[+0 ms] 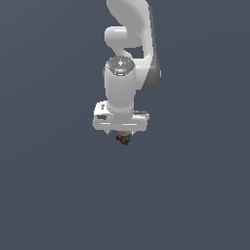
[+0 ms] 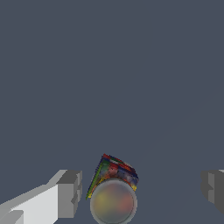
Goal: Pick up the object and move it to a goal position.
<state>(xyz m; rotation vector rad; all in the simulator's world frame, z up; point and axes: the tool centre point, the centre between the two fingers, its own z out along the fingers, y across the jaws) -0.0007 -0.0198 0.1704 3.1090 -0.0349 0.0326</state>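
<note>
Beneath the white arm [image 1: 128,58], against a plain slate-grey ground, no brand, label or legible writing shows on anything; the only markings are small coloured dots on the round grey cap of the arm's joint, too small to read as anything. The object [image 2: 114,172] is small, its body patterned in many-coloured blotches, and in the wrist view it sits turned at an angle, leaning rather than squared to the camera. A translucent, rimmed round end with faint warm tints shows at the object's near side in that view. The gripper [image 2: 142,190] stands wide: one grey finger pad [image 2: 70,192] lies off to one side of the object and the other pad [image 2: 213,189] well away on the opposite side, neither touching it, with the object closer to the first pad. From the exterior view the object [image 1: 123,138] peeps out just below the white gripper body [image 1: 120,122], narrower than it and roughly under its middle, mostly hidden by the hand.
</note>
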